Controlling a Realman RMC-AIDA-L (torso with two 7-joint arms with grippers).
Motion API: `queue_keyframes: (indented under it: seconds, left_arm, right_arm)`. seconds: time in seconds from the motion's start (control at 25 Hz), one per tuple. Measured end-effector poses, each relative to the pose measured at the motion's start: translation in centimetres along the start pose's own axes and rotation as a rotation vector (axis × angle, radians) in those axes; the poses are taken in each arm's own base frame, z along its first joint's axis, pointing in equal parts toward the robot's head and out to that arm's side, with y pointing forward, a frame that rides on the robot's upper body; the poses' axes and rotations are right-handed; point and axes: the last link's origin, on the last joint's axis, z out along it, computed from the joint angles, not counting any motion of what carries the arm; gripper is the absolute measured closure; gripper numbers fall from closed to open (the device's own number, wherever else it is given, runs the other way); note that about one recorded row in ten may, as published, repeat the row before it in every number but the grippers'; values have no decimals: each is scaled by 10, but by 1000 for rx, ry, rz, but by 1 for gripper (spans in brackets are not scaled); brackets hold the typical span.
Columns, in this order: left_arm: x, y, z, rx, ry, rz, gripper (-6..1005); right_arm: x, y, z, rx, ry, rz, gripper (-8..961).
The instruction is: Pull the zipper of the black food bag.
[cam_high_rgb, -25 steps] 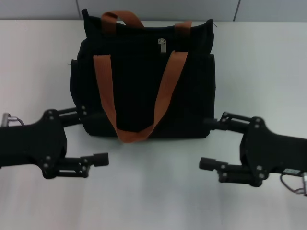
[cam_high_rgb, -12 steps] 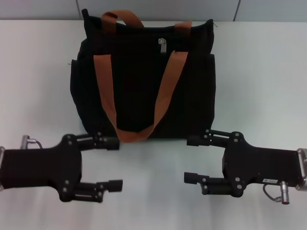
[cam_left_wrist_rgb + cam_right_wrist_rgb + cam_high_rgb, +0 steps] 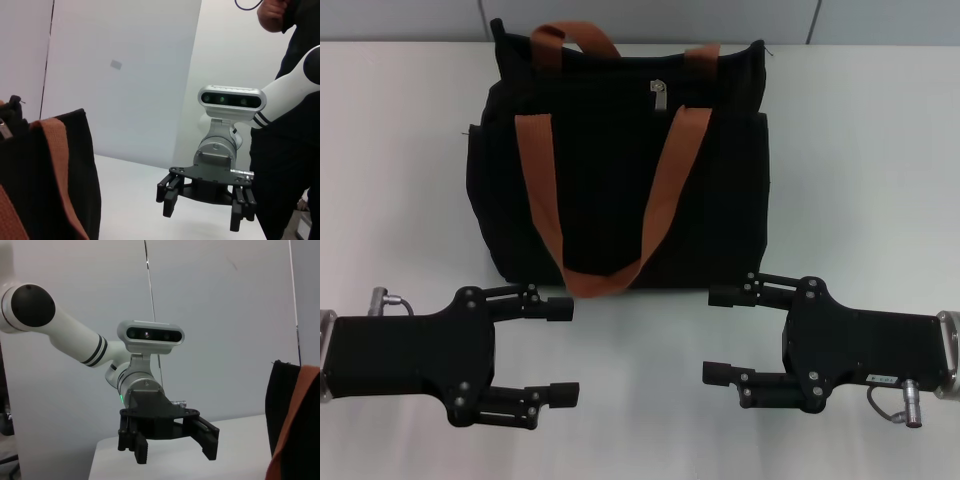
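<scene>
The black food bag [image 3: 620,200] stands at the back middle of the white table [image 3: 860,150], one of its two orange-brown handle straps [image 3: 665,190] draped over its front. The zipper [image 3: 659,95], a small silver pull tab, hangs near the top middle. My left gripper [image 3: 563,350] is open just in front of the bag's left lower corner and apart from it. My right gripper [image 3: 714,334] is open in front of the right lower corner, holding nothing. The left wrist view shows the bag [image 3: 45,180] and the right gripper [image 3: 202,212]. The right wrist view shows the left gripper [image 3: 175,451] and the bag's edge [image 3: 285,410].
A grey wall runs behind the table's far edge. A person in dark clothes [image 3: 290,150] stands beyond the right arm in the left wrist view. Bare tabletop lies on both sides of the bag and between the two grippers.
Both grippers have drawn back from the bag's sides toward the table's front and moved inward. In the last half second only the left one shifted slightly. The bag has stayed put.
</scene>
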Motion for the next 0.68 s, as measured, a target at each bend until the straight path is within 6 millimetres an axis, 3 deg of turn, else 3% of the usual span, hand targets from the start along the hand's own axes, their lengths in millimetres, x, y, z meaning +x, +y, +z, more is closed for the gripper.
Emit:
queue_keyframes:
  seconds: [0.68]
  left_arm:
    - [-2,2,-2,4,0,-6,173]
  right_arm:
    - [0,0,0,-2,1,-2,212]
